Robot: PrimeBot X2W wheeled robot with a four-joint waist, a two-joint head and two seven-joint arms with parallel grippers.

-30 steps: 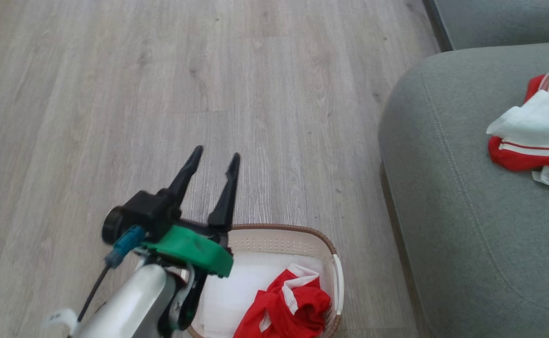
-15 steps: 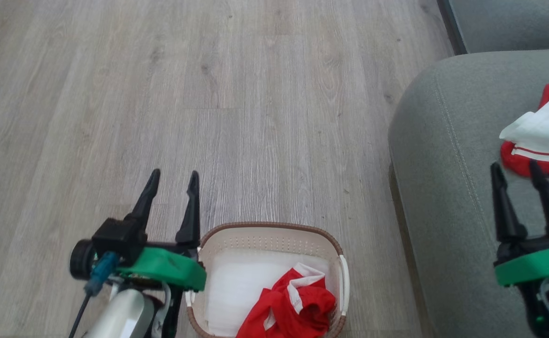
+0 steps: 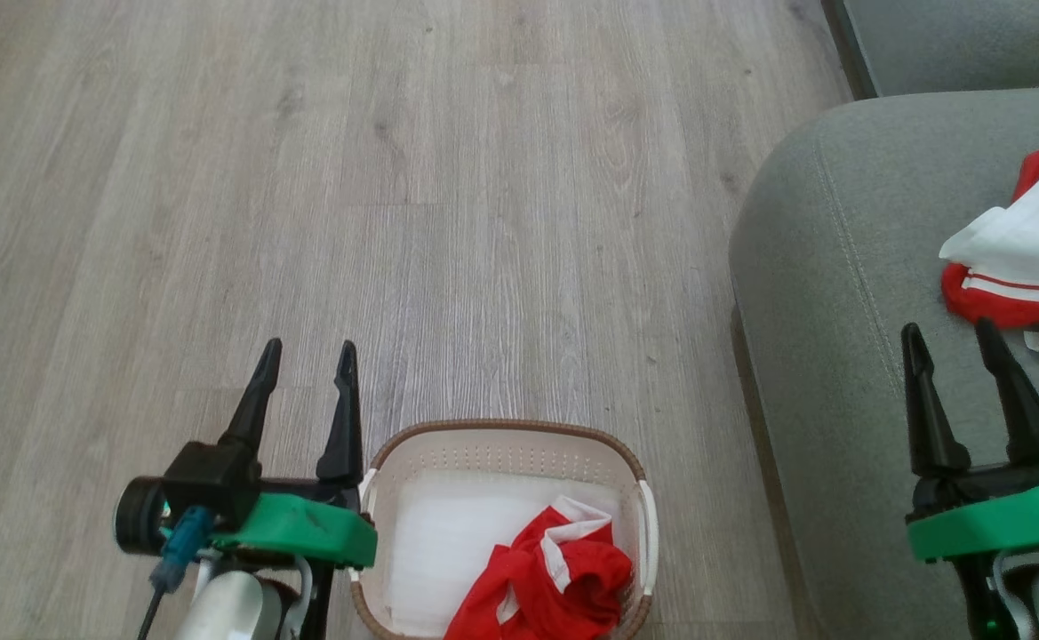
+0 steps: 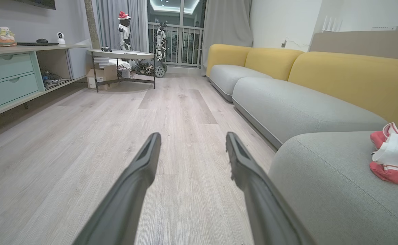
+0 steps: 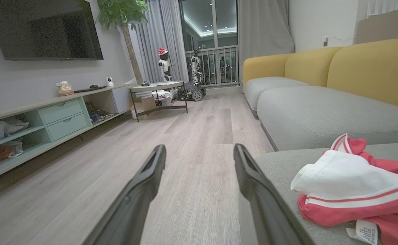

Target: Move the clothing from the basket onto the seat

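One piece of clothing (image 3: 547,578) lies in the basket (image 3: 501,428), a second piece (image 3: 1012,267) on the seat (image 3: 839,356).
My left claw (image 3: 309,347) hangs open just left of the basket; my right claw (image 3: 946,327) is open over the seat, near the second piece. I'd drop a claw straight onto the heap at the basket's near right, pinching a thick fold clear of the handle (image 3: 646,533) — nothing on the floor (image 3: 439,178) bars the swing right.

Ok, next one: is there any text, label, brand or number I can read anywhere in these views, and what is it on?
Nothing here can be read.
White label tag on the red clothing lying on the seat: "(illegible)"; rows of small print show, too small and blurred to read.
Clothing in the basket: no lettering shows.
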